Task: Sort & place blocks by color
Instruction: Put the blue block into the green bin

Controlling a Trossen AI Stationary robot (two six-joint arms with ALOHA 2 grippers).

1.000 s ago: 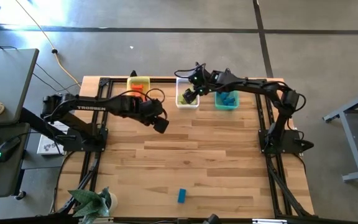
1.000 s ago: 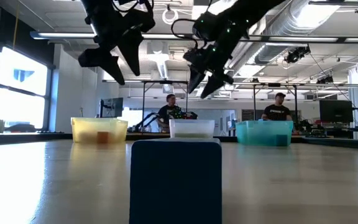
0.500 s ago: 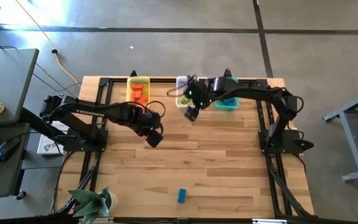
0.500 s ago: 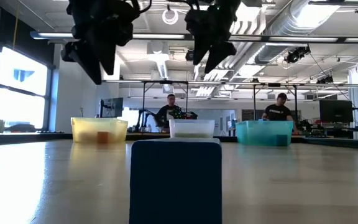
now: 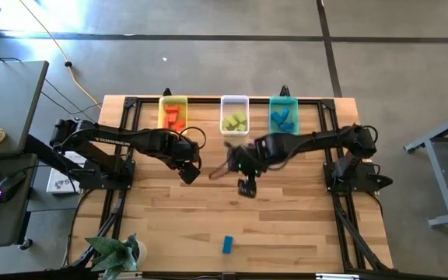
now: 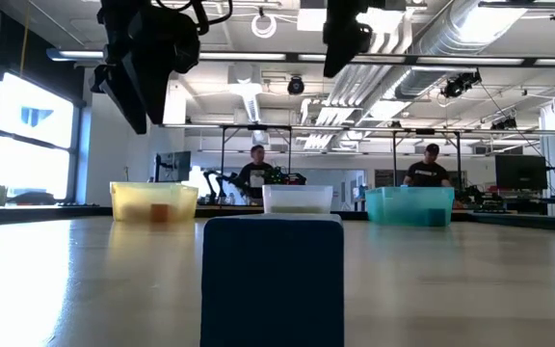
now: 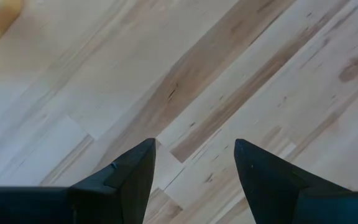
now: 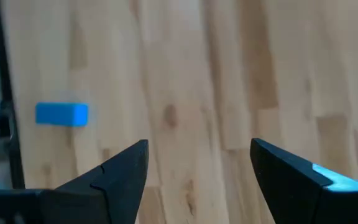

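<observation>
One blue block (image 5: pixel 227 244) lies flat on the table near its front edge; it fills the low view's foreground (image 6: pixel 272 280) and shows in the right wrist view (image 8: pixel 61 114). Red-orange blocks (image 5: pixel 173 117) lie in the yellow bin, yellow-green blocks (image 5: pixel 235 121) in the clear bin, blue blocks (image 5: pixel 283 119) in the teal bin. My right gripper (image 5: pixel 246 187) hangs open over the table's middle, well short of the lone blue block, with nothing between its fingers (image 8: pixel 197 165). My left gripper (image 5: pixel 188 174) hangs open left of centre, above bare wood (image 7: pixel 194 163).
The three bins stand in a row at the table's far edge: yellow (image 5: pixel 173 102), clear (image 5: pixel 234 99), teal (image 5: pixel 284 100). A potted plant (image 5: pixel 115 253) sits at the near left corner. People stand in the room beyond the table (image 6: pixel 258 172).
My right gripper has swung from over the clear bin toward the table's near edge, out over the middle, rolling as it went and staying open. My left gripper has drifted a little toward the near edge and turned. No block has moved.
</observation>
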